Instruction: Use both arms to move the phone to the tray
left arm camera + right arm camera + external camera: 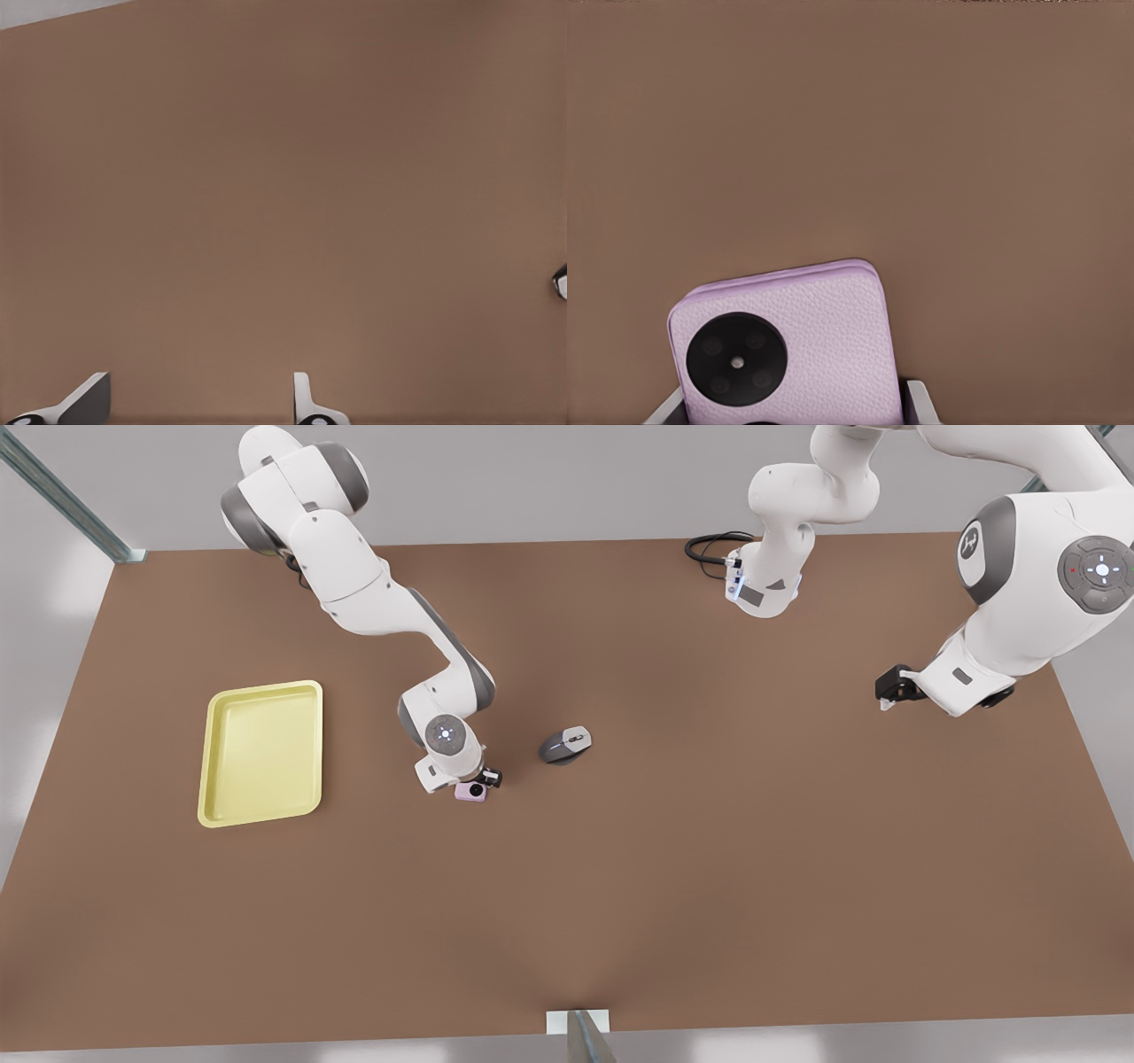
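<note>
- Brown tabletop: pale yellow rimmed plastic tray is seen well apart from the flat pink-lilac phone.
- Phone is clamped by right gripper.
- Left gripper is held apart, waiting aloft.

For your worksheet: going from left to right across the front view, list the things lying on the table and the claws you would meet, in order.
tray → phone, gripped in the right claw → grey mouse → black cable → left claw, open and waiting.

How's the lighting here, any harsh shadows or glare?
Front view: soft, even light on the brown table, with faint shadows beside the mouse and tray. Right wrist view: the phone is evenly lit, no glare. Left wrist view: flat, shadowless tabletop.
</note>
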